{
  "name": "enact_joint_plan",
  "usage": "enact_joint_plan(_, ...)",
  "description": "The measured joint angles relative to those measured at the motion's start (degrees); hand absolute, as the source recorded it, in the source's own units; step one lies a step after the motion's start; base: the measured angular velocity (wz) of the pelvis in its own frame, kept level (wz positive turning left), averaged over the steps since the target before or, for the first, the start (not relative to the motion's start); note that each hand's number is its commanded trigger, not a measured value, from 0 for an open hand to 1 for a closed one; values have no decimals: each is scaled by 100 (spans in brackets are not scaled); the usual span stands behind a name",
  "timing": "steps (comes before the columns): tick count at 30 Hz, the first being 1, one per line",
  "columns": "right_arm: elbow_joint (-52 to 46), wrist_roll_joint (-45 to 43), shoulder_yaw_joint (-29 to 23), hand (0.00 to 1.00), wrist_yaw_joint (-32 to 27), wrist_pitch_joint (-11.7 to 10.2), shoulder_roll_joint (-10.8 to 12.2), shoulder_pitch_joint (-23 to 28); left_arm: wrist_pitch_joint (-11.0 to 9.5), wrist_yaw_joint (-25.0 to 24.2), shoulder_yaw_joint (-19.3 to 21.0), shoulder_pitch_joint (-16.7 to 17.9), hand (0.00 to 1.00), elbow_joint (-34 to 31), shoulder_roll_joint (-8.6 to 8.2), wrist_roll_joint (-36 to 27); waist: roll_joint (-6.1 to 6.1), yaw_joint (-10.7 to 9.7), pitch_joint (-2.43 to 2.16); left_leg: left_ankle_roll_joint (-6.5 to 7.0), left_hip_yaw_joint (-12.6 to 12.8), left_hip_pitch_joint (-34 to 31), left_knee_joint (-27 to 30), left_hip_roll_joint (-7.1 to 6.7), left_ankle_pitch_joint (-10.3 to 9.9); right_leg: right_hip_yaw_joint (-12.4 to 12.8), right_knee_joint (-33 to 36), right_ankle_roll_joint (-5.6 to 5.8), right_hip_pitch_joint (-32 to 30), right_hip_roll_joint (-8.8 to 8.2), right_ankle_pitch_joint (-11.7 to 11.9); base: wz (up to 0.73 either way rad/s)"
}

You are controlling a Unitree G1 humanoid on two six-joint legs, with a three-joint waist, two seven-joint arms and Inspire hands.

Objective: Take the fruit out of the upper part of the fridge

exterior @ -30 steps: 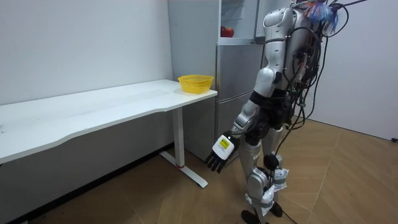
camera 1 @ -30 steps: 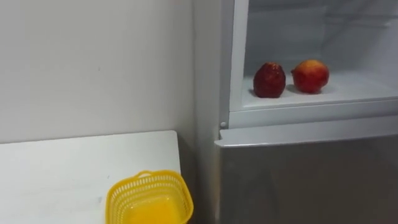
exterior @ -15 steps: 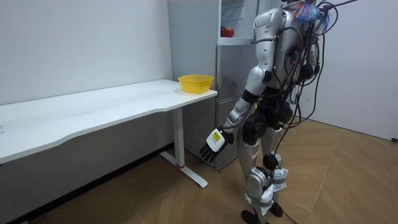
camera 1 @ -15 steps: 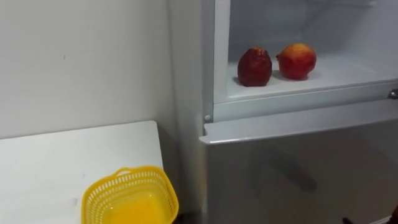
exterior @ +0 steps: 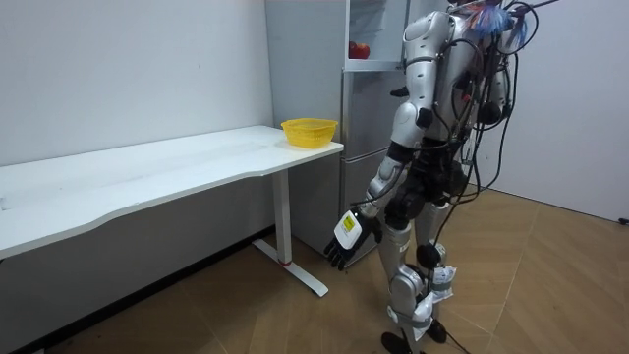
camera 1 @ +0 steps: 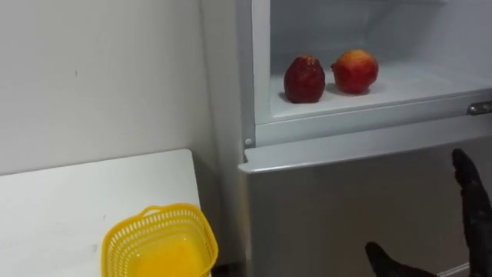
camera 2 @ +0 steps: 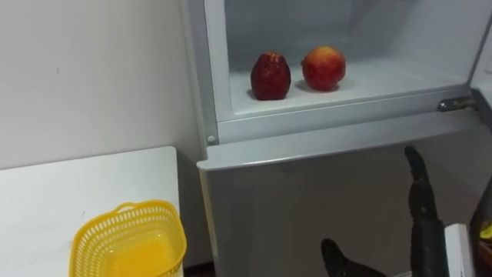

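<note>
Even bright room light, soft shadows; fridge [camera 1: 430,46] perhaps lit inside

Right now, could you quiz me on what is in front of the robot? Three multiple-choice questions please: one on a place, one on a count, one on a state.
1. Where is the yellow basket?
A. on the white table
B. inside the fridge
C. on the floor

2. How many fruits lie in the upper fridge compartment?
A. one
B. two
C. four

3. The robot's right hand is:
A. open, holding nothing
B. shut on a fruit
C. shut on the basket

Answers:
1 A: it stands near the table's corner.
2 B: a dark red fruit and a red and yellow fruit sit side by side.
3 A: its straight fingers stand before the lower door, empty.
</note>
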Motion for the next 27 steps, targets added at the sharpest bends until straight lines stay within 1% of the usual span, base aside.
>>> enact_joint_plan(2, -45, -144, 24, 0, -144, -112, -15, -60, 26, -4, -3, -12, 0, 24, 0, 52, -39, 18, -15, 0, 1, 2, 7, 1, 0, -2, -5, -4, 3, 0, 3, 0)
enact_joint_plan(4, -127, -258, 69, 0, -236, -162, -19, -74, 27, -9, -7, -47, 0, 76, 0, 120, -61, 33, -8, 0, 2, 3, 11, 2, 0, -7, -10, -6, 7, 1, 5, 0)
enact_joint_plan(5, -163, -282, 122, 0, -284, -225, -35, -74, 27, -9, -14, -55, 0, 90, 3, 121, -71, 33, -10, 0, 1, 3, 11, 4, 0, -12, -22, -6, 7, 1, 5, 0)
enact_joint_plan(7, -230, -279, 237, 0, -365, -271, -95, -74, 28, -8, -134, -107, 0, 152, 20, 100, -90, 30, -19, 0, -4, 5, 11, 10, 0, -17, -82, -8, 36, 5, 23, 0)
enact_joint_plan(9, -252, -283, 350, 0, -399, -364, -139, -76, 39, -10, -258, -170, 0, 220, 30, 100, -105, 27, -22, 0, -5, 18, 12, 24, 0, -56, -118, -9, 84, 9, 56, 2)
enact_joint_plan(13, -259, -283, 407, 0, -417, -386, -144, -129, 44, -18, -359, -217, 0, 243, 34, 115, -154, 66, -3, 0, -22, 20, 11, 27, 0, -64, -148, -6, 98, 20, 67, 1)
enact_joint_plan(15, -258, -220, 438, 0, -440, -386, -149, -305, 57, -87, -355, -283, 0, 244, 64, 116, -190, 89, 25, -1, -48, 18, 2, 31, 0, -81, -151, -8, 99, 23, 69, 2)
enact_joint_plan(16, -258, -165, 439, 0, -440, -386, -159, -357, 61, -118, -357, -304, 0, 244, 76, 116, -200, 89, 29, -1, -65, 13, 2, 31, 0, -101, -156, -9, 102, 21, 69, 11)
enact_joint_plan(19, -258, 142, 444, 0, -484, -386, -280, -585, 80, -169, -366, -355, 0, 225, 118, 116, -256, 111, 57, -2, -147, 49, -3, 30, 1, -172, -195, -9, 175, 17, 70, 12)
enact_joint_plan(20, -257, 217, 436, 0, -535, -383, -357, -656, 115, -171, -349, -358, 0, 217, 120, 132, -258, 175, 56, -3, -146, 79, -26, 32, 1, -168, -194, -9, 188, 23, 70, 0)
enact_joint_plan(21, -253, 278, 423, 0, -562, -382, -418, -808, 156, -171, -337, -389, 0, 169, 120, 242, -259, 191, 56, -3, -145, 74, -26, 32, 1, -171, -194, -9, 183, 20, 70, 0)
enact_joint_plan(22, -252, 299, 412, 0, -567, -382, -438, -897, 158, -171, -326, -387, 0, 152, 120, 331, -261, 191, 55, -3, -145, 66, -24, 32, 0, -171, -194, -9, 177, 20, 70, 0)
enact_joint_plan(23, -235, 330, 372, 0, -568, -382, -484, -1090, 164, -172, -306, -396, 0, 145, 120, 430, -292, 198, 40, -3, -159, 56, -21, 29, 0, -178, -201, -9, 174, 19, 70, 6)
enact_joint_plan(24, -182, 405, 304, 0, -568, -383, -545, -1292, 178, -172, -225, -409, 0, 142, 118, 587, -308, 197, 38, -3, -189, 46, -14, 27, 1, -208, -206, -9, 176, 14, 70, 8)
enact_joint_plan(25, -156, 443, 275, 0, -571, -377, -582, -1379, 185, -171, -205, -414, 0, 139, 122, 637, -309, 196, 37, -3, -207, 41, -10, 26, 1, -224, -207, -9, 177, 12, 70, 16)
enact_joint_plan(27, -87, 429, 49, 0, -590, -355, -628, -1609, 261, -172, -181, -400, 0, 139, 124, 671, -367, 168, 1, -4, -325, -1, 34, 14, 1, -336, -269, -8, 220, -8, 71, 24)
